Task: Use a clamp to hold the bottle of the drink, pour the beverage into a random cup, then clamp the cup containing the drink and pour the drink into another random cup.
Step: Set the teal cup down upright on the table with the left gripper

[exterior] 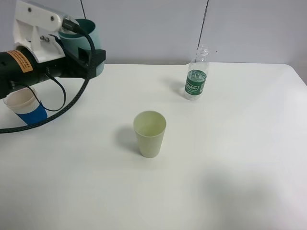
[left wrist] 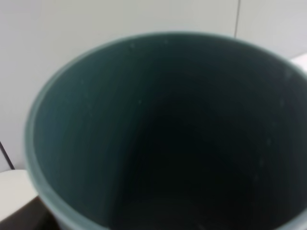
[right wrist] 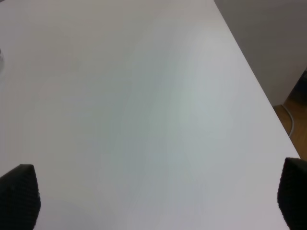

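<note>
My left gripper is shut on the teal cup and holds it raised at the far left, above the table. The cup's dark inside fills the left wrist view; I cannot tell whether it holds liquid. The blue-and-white cup stands on the table below the left arm, partly hidden by it. The clear bottle with the green label stands upright at the back, right of centre. My right gripper is open over bare table, with only its fingertips showing; it is out of the high view.
A pale yellow-green tumbler stands upright in the middle of the white table. The table's right edge shows in the right wrist view, with floor beyond. A black cable loops down from the left arm.
</note>
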Tool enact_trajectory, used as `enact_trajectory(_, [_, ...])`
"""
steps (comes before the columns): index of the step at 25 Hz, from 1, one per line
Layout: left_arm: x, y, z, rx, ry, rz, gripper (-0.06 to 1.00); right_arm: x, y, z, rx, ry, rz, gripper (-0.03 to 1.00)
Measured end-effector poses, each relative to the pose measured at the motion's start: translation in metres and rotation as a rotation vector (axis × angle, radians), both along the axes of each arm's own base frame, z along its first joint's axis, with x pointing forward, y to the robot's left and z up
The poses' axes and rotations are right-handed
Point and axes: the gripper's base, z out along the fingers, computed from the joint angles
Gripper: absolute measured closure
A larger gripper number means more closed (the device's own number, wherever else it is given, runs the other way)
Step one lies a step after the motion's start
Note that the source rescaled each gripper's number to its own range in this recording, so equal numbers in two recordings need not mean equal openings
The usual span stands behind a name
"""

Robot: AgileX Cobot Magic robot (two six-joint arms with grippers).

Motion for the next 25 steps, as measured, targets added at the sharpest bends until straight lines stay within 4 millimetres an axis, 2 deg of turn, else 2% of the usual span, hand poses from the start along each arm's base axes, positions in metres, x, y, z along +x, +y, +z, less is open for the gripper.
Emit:
enact_trajectory(4, [0.005, 0.011, -0.003, -0.053, -0.016, -0.095, 0.93, 0.0, 0.0, 0.0, 0.0, 0.0, 0.0, -0.03])
enact_trajectory(9, [0.012, 0.019, -0.022, -0.034, 0.016, -0.149, 0.93, 0.0, 0.0, 0.0, 0.0, 0.0, 0.0, -0.03])
enact_trajectory(18, [0.019, 0.014, -0.057, 0.054, 0.009, -0.233, 0.93, 0.0, 0.0, 0.0, 0.0, 0.0, 0.0, -0.03])
enact_trajectory(25, [0.026, 0.012, -0.082, 0.049, 0.006, -0.248, 0.93, 0.0, 0.0, 0.0, 0.0, 0.0, 0.0, -0.03])
